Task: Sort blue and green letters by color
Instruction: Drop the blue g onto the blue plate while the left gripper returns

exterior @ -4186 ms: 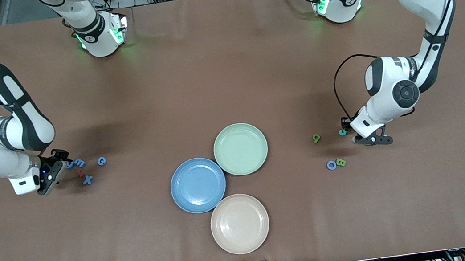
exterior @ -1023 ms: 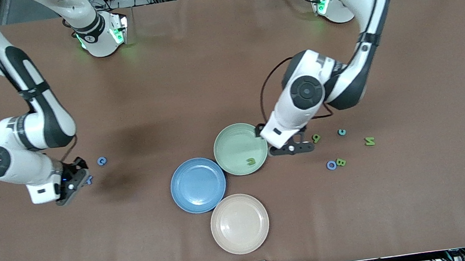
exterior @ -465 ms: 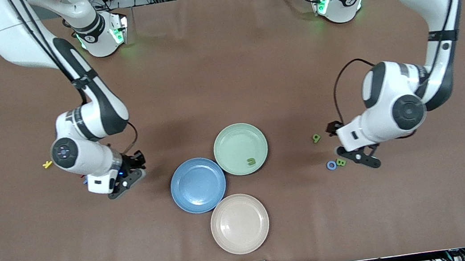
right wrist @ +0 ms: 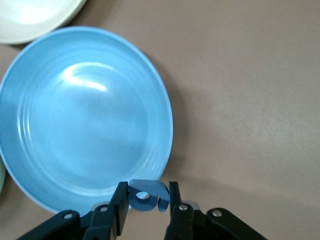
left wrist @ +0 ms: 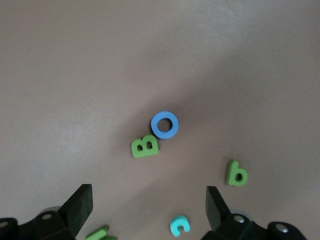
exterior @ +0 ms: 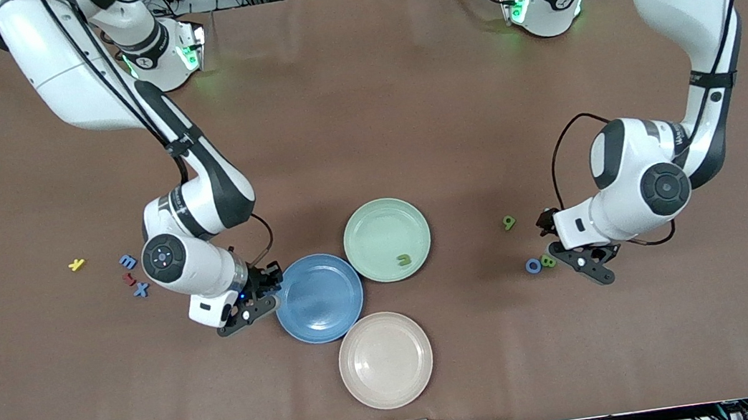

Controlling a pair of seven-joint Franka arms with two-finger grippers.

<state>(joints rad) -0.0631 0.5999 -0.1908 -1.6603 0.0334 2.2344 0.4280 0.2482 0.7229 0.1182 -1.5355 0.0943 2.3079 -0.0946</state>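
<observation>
My right gripper [exterior: 257,299] [right wrist: 146,200] is shut on a blue letter [right wrist: 146,195] and hangs over the rim of the blue plate [exterior: 318,298] [right wrist: 85,115] at the right arm's side. My left gripper [exterior: 579,259] [left wrist: 149,210] is open over the table beside a blue O [exterior: 533,265] [left wrist: 165,125] and a green B [exterior: 548,261] [left wrist: 145,146]. A green 9 [exterior: 508,222] [left wrist: 236,174] lies farther from the front camera. One green letter [exterior: 404,259] lies in the green plate [exterior: 376,228]. A blue E [exterior: 128,261] and a blue X [exterior: 141,290] lie toward the right arm's end.
A beige plate [exterior: 385,360] touches the blue plate, nearer to the front camera. A teal c [left wrist: 179,225] and a green piece [left wrist: 97,233] lie under the left gripper. A dark red letter [exterior: 128,278] and a yellow letter [exterior: 76,264] lie by the blue E.
The right arm has carried the blue letter from the letters at its end of the table to the blue plate's rim. The left arm left the green plate and returned over its letters.
</observation>
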